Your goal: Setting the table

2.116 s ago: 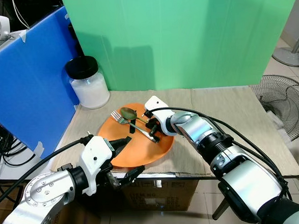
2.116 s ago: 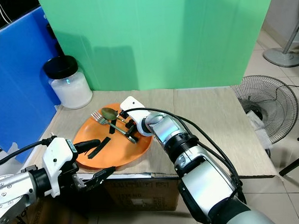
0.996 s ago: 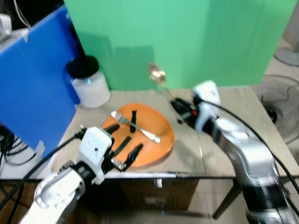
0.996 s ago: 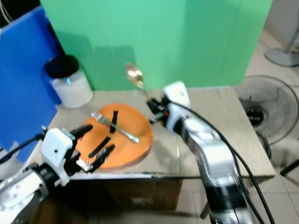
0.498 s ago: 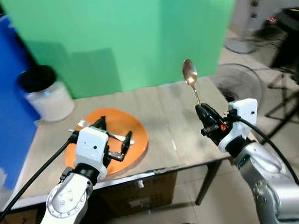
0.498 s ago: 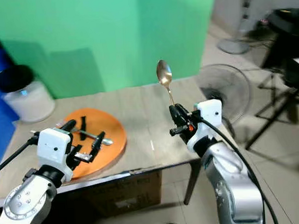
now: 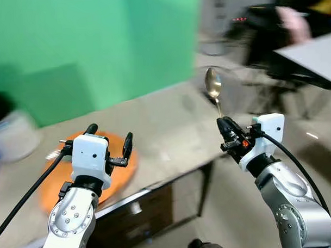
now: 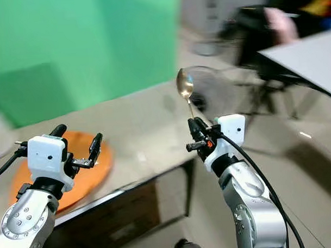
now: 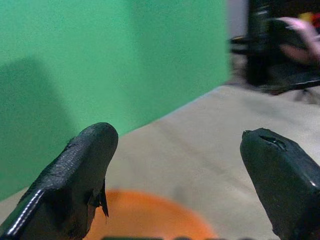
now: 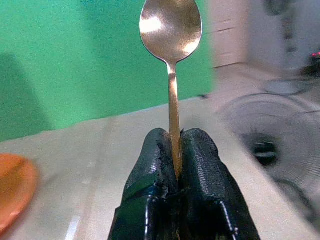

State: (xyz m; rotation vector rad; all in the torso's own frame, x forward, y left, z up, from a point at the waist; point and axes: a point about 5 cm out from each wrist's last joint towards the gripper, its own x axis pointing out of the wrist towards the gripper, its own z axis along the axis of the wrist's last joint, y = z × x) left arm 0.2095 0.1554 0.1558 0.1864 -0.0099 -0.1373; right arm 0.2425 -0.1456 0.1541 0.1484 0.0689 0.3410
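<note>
Two claws showing, doing different jobs. Right claw (image 7: 227,134) gripping the spoon (image 7: 212,85) by its handle, fingers (image 10: 200,165) pinched tight around the stem, bowl pointing straight up, well above the counter (image 7: 171,129) near its right end. Left claw (image 7: 109,142) hanging spread wide and carrying nothing, hovering over the plate (image 7: 51,188), fingers (image 9: 85,165) well apart in the wrist view with the orange rim below them. Comparing with two seconds back: spoon then lying on the plate beside the fork with the right claw reaching in at it; now lifted clear and carried off to the right. Whole view also swinging rightward since then, green backdrop sliding left, fan, chairs and a grey tabletop (image 8: 304,54) coming in blurred at the right; that being camera turning, not the plate or counter moving. Jar and blue board reduced to a pale smear at the left edge. Fork too blurred to make out on the plate now. Reading this as pick-up finished and carrying under way, probably heading for a place setting away from the plate, possibly the other table. Upright hold looking secure, though thin handle risking a twist between the fingers during the turn. Setting the spoon down flat remaining to be done.
</note>
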